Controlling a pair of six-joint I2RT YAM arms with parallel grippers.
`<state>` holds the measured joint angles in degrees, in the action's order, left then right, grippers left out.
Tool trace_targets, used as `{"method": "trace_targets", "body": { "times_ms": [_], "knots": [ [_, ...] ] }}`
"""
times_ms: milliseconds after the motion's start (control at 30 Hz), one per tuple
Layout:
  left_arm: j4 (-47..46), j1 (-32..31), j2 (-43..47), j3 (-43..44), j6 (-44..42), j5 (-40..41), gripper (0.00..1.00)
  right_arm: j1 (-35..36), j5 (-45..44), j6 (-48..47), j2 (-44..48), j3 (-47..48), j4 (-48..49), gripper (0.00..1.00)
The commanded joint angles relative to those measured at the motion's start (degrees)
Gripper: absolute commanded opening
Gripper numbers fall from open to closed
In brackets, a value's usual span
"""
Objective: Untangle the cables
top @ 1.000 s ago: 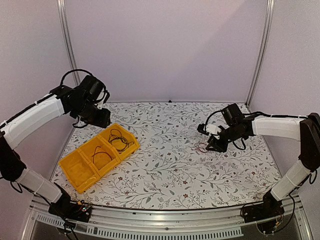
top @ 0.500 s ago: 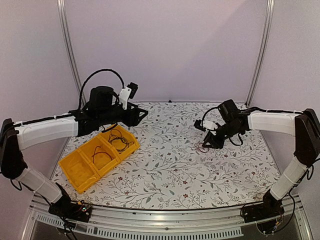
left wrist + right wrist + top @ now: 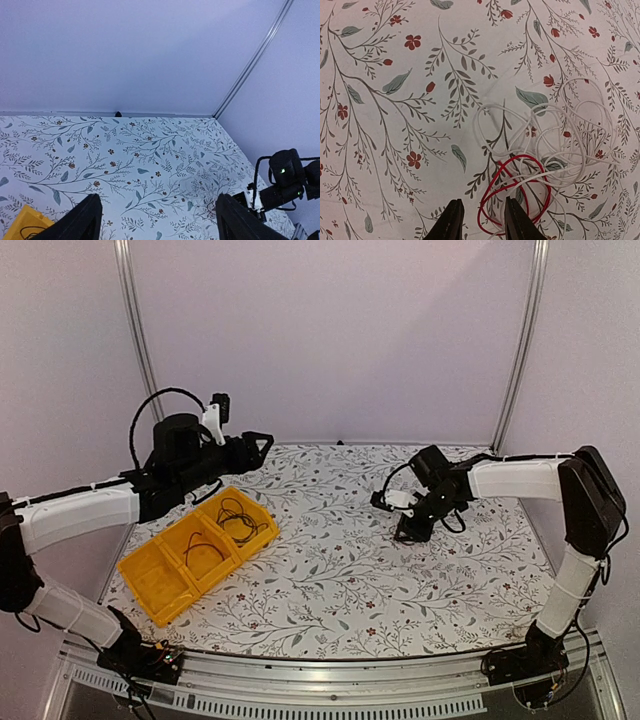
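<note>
In the right wrist view a tangle of pale cables [image 3: 570, 131] lies on the floral tabletop, with a red cable [image 3: 538, 170] looped through its near side. My right gripper [image 3: 482, 222] hovers just over it, open a little, and the red loop's left edge lies between the fingertips [image 3: 452, 220] without being pinched. From above, the right gripper [image 3: 405, 530] covers the tangle. Black cables [image 3: 237, 518] lie coiled in the yellow bin [image 3: 150, 585]. My left gripper [image 3: 262, 442] is raised beyond the bin, wide open and holding nothing [image 3: 157, 222].
The yellow bin has three compartments; a red coil [image 3: 200, 545] lies in the middle one. Its corner [image 3: 25, 227] shows at the lower left of the left wrist view. The right arm [image 3: 285, 180] shows at that view's right edge. Side walls and the back wall enclose the table.
My left arm has lifted away from above the bin and now points across the table, its jaws wider. My right gripper has shifted left over the tangle and narrowed slightly.
</note>
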<state>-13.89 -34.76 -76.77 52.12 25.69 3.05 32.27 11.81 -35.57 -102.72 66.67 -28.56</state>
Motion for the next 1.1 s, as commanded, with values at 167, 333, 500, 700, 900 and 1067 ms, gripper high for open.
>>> {"method": "trace_targets", "body": {
  "times_ms": [167,333,500,700,900,1067],
  "knots": [
    [-25.5,9.7,-3.4,-4.5,14.0,-43.5,0.78,1.4,-4.3,0.8,-3.5,4.7,-0.5,0.33],
    [-28.7,9.5,-7.8,-2.7,16.1,-54.1,0.66,1.7,-4.8,0.8,-4.8,5.0,-0.3,0.34],
    [-25.7,9.6,-7.4,-2.7,13.7,-51.5,0.65,1.9,-7.9,1.7,-6.8,5.6,0.3,0.36],
    [-16.2,9.6,-5.1,-1.6,8.5,-43.3,0.64,1.9,-9.6,2.7,-8.3,6.7,0.5,0.27],
    [-13.7,9.5,-4.6,-1.0,6.5,-41.2,0.64,1.9,-8.4,4.2,-6.9,8.3,-1.7,0.04],
    [-13.5,8.9,-3.3,-2.0,4.2,-37.9,0.59,1.9,-4.7,4.8,-0.8,8.8,-5.2,0.0]
  ]
}}
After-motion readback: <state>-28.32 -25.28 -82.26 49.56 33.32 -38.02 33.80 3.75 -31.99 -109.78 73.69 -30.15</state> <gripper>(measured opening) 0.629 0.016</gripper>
